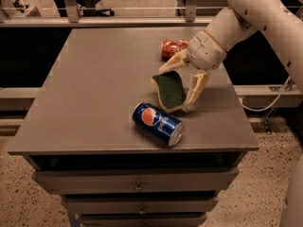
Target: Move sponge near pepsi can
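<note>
**Q:** Where's your gripper (pixel 176 89)?

**A:** Over the right half of the table (pixel 94 84), angled down. It is letting go of the sponge (pixel 169 91), with one finger at the upper edge and one along the right side.

**Q:** And the sponge itself?

**A:** Tilted, green face toward the camera. The lower edge is at or just above the tabletop, I can't tell which. It sits just beside the pepsi can (pixel 157 123), which lies on its side near the front edge. There's a narrow gap between them.

**Q:** What's left to do?

**A:** Little, by my reading. Finish letting go. No sideways drag.

**Q:** Why so careful?

**A:** The can is a smooth metal cylinder lying down. A nudge would likely roll it, and the front edge is close. The sponge is soft, with a rough dark green scrub top, pale yellow foam under it and a wavy outline. It probably squashes under grip and may spring a little on release.

**Q:** Anything else nearby?

**A:** A red can (pixel 173 47) on its side behind my wrist, apart from the sponge. The tabletop is flat, matte grey.
</note>
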Controlling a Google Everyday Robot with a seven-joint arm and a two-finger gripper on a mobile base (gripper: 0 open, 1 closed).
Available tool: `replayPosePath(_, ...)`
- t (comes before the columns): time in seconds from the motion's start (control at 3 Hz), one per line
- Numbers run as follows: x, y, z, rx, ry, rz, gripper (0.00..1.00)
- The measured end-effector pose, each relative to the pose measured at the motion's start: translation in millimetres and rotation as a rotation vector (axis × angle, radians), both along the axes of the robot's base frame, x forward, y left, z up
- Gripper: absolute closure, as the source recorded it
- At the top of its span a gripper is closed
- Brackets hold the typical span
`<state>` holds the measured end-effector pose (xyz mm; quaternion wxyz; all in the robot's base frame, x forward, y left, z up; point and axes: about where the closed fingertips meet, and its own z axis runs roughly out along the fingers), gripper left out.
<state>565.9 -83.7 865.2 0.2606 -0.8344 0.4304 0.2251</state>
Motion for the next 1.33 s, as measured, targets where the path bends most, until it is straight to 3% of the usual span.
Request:
replayPosePath(0.33,0.6,0.6,-1.1,-0.005,0.0,0.004,0.13)
replayPosePath(0.67,1.6,0.5,-1.3,-0.009,-0.003,0.008,0.0)
replayPosePath(1.33,5.0,-11.7,1.4,-0.036,-0.018,-0.009,0.0)
